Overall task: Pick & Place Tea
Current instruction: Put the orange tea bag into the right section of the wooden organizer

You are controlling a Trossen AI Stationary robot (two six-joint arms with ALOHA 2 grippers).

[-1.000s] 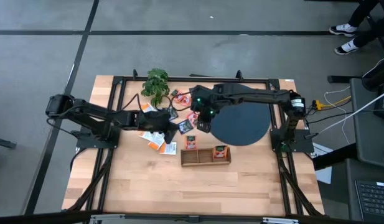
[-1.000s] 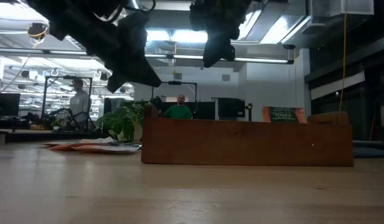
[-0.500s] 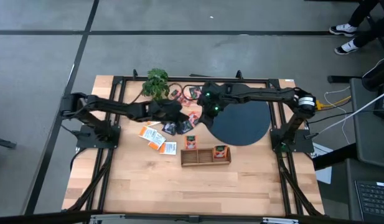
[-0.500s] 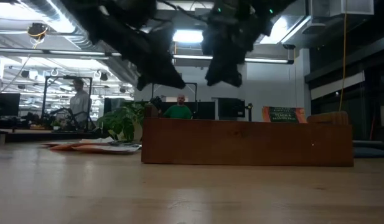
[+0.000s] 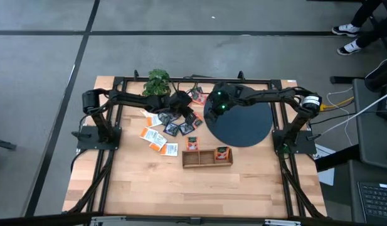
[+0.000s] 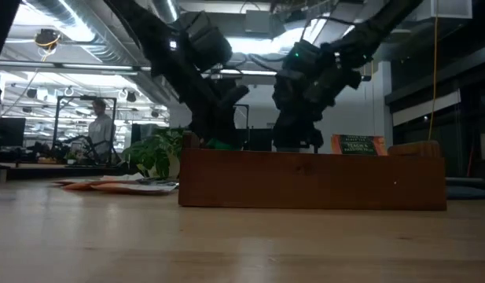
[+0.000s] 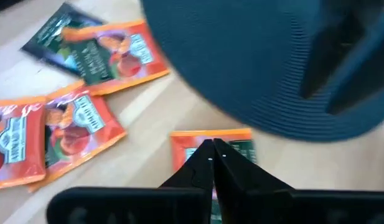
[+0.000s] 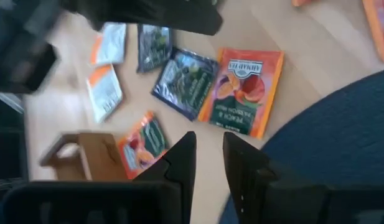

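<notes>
Two grippers: left (image 7: 211, 149) jaws shut (empty), right (image 8: 208, 151) jaws parted.

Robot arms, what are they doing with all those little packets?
They are sorting tea packets scattered on the table. Both grippers hang over the pile by the black disc and plant. The left gripper is shut and holds nothing. The right gripper is open and empty. One packet already stands in the wooden tray.
</notes>
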